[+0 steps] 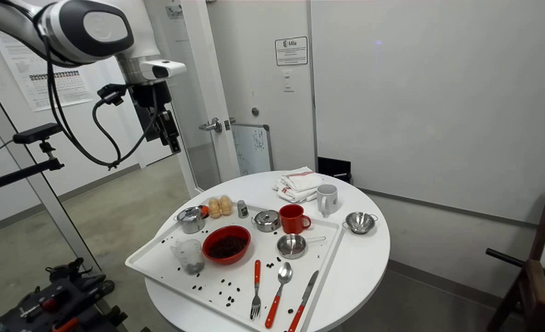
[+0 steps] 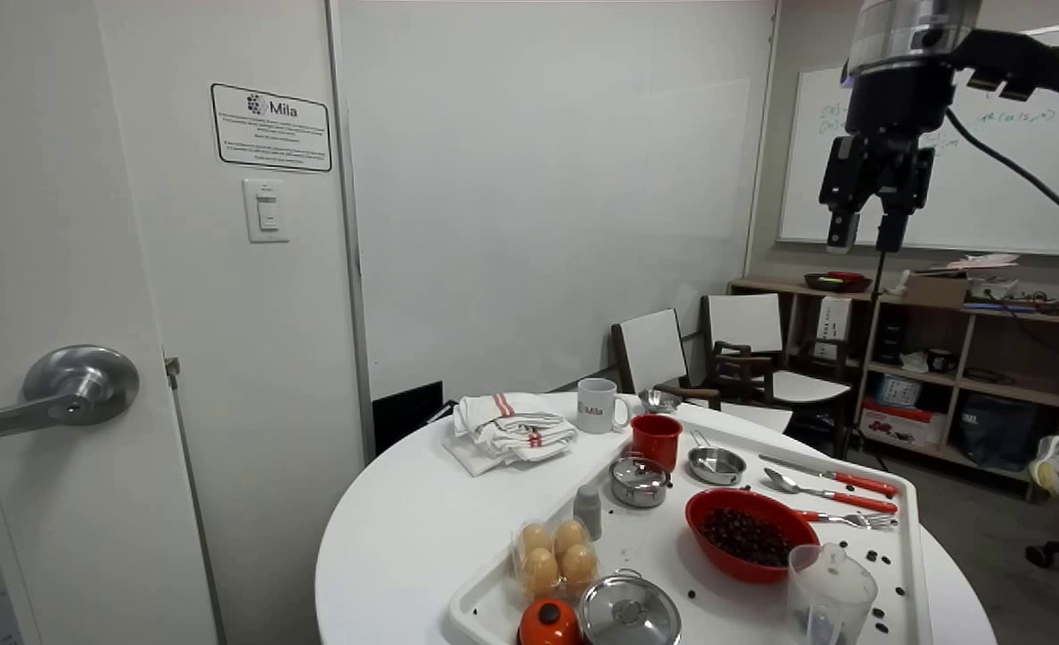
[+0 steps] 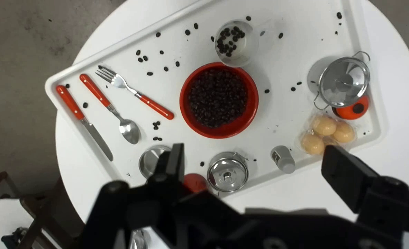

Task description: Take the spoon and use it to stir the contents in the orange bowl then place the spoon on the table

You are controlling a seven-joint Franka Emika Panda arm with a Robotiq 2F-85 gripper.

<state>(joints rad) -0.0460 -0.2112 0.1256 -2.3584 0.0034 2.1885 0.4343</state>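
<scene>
Spoon (image 3: 104, 100), smooth polished metal with a riveted orange handle, lying on the rimmed white tray (image 3: 287, 117) between fork (image 3: 145, 100) and knife (image 3: 94, 133); the tray rests on the round white counter (image 2: 404, 537). Glossy, dark oval beans (image 3: 216, 97) occupy the orange bowl (image 3: 237, 127). Overhead, the gripper (image 2: 865, 235) stands with jaws spread wide, holding only air. "Mila" is legible on the far cylindrical mug (image 2: 596, 412) and the black-bordered wall sign (image 2: 271, 128).

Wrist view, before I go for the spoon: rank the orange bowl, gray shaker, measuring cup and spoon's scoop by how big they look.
1. Orange bowl, clearly largest
2. Measuring cup
3. Gray shaker and spoon's scoop: too alike to rank; the shaker stands upright, which brings its top nearer.
</scene>
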